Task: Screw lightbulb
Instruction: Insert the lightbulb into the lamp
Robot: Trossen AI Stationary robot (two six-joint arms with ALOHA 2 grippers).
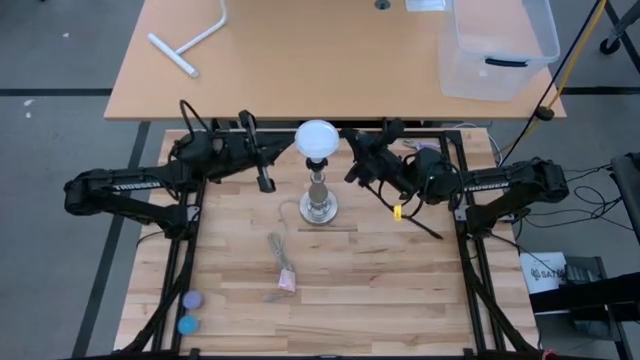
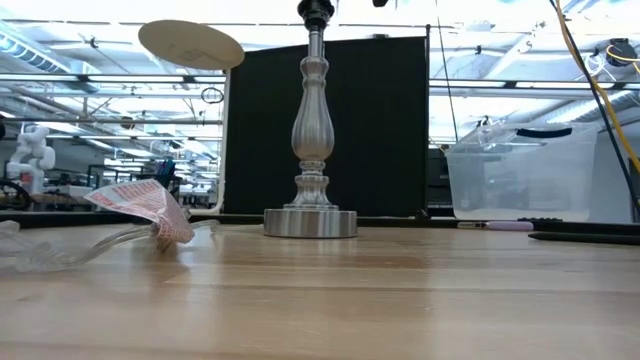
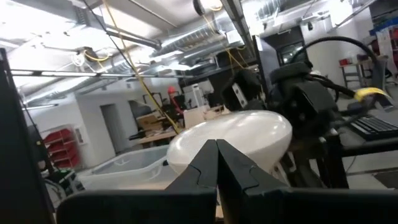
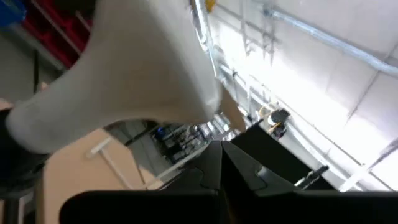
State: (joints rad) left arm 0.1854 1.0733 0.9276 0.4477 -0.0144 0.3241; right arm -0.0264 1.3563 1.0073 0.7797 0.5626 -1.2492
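Note:
The lightbulb (image 1: pixel 318 138), white with a round globe, stands on top of the upright metal lamp post (image 1: pixel 318 205) at the table's middle. In the right wrist view its pale neck (image 4: pixel 143 74) tapers down into the dark socket (image 4: pixel 18 168). My left gripper (image 1: pixel 272 152) is shut and level with the globe, on its left side; its tips stand in front of the globe (image 3: pixel 230 140). My right gripper (image 1: pixel 348 148) is shut close to the bulb's right side, its tips (image 4: pixel 221 155) beside the globe's rim. The low view shows only the post (image 2: pixel 312 130). My left gripper has its shut fingertips (image 3: pixel 217 155) right in front of the globe's side (image 3: pixel 249 134), coming nearly level from the table's left. Whether they touch the globe I cannot tell. My right gripper shows a strip of background between its tips and the globe.
A clear cord with a red-printed tag (image 1: pixel 283 268) lies on the table in front of the post. Two small round caps (image 1: pixel 188 312) sit at the near left corner. A thin black cable (image 1: pixel 415 222) runs under my right arm. Beyond, a desk carries a clear bin (image 1: pixel 500 45).

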